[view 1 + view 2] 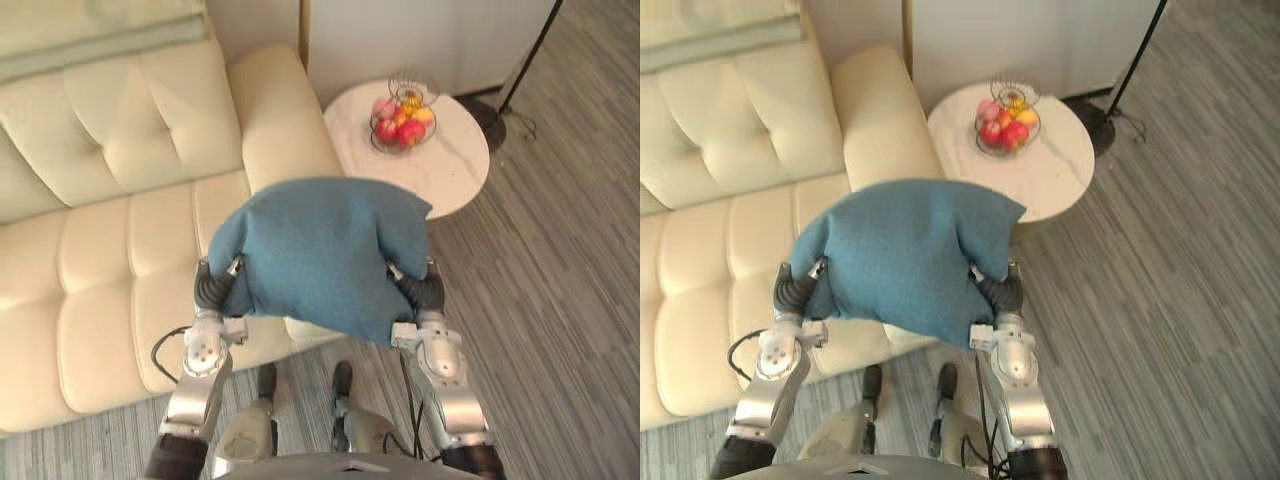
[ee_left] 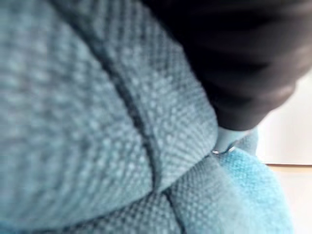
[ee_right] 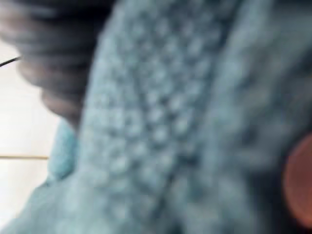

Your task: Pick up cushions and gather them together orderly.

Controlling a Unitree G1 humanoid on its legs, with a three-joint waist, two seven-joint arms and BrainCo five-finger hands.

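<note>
The blue cushion (image 1: 320, 255) hangs between the left hand (image 1: 211, 287) and the right hand (image 1: 427, 292), one at each side, likely to keep it level. Whether either hand is spread or clenched I cannot tell. Beyond the left hand lies the cream sofa (image 1: 100, 270).

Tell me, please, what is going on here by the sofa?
The robot stands at a cream tufted leather sofa and holds a teal-blue fabric cushion between its left hand and right hand, one at each side. The cushion hangs in front of the robot, over the seat's front edge near the armrest. Beside the sofa is a round white marble side table with a wire basket of fruit.
</note>
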